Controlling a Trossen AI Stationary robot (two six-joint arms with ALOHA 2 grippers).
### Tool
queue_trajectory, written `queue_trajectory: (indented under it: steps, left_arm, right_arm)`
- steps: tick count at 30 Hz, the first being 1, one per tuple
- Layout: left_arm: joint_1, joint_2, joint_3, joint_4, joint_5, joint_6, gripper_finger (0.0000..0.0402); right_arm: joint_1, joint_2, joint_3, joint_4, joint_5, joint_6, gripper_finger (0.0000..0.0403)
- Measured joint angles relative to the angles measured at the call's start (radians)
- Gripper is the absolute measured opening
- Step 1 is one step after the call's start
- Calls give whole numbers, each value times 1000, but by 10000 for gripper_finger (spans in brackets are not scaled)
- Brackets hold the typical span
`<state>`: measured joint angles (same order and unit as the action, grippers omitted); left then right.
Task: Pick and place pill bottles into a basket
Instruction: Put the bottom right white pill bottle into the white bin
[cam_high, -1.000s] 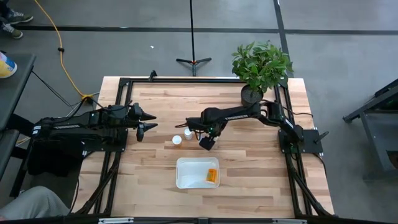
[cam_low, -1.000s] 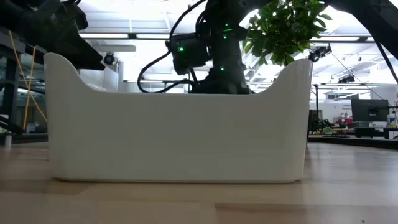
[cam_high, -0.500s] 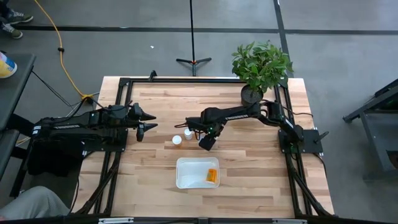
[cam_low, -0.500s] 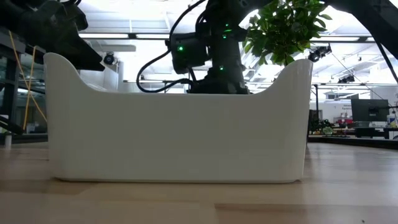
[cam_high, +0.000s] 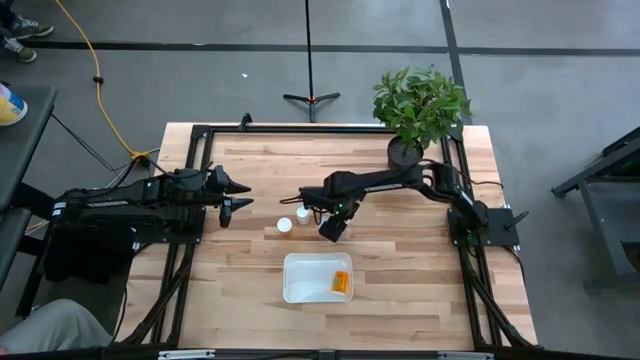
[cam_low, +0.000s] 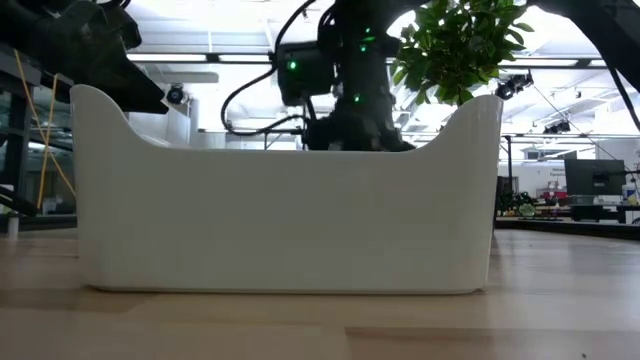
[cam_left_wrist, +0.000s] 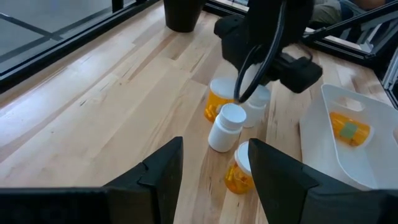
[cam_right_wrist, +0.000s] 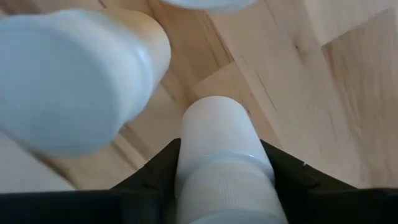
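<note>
Right claw (cam_high: 330, 229) gripping bottle (cam_right_wrist: 222, 163), bottles (cam_left_wrist: 227, 126) crowding close

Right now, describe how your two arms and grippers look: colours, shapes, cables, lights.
Both arms are dark, slim and jointed. The left gripper ends in two pointed black fingers, broad and angular up close. The right gripper is a black blocky head with green indicator lights and looping black cables beside it.

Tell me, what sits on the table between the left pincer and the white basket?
In the left wrist view, a cluster of pill bottles stands between the left pincer and the basket, under the right arm.
</note>
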<state>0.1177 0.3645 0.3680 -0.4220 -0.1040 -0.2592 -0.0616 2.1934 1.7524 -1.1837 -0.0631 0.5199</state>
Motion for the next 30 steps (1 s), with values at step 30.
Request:
queue_trajectory:
  steps: [30]
  left_arm:
    - [0, 0, 0, 1, 0, -8, 216]
  right_arm:
    - [267, -276, 1, 217, -107, 232, 162]
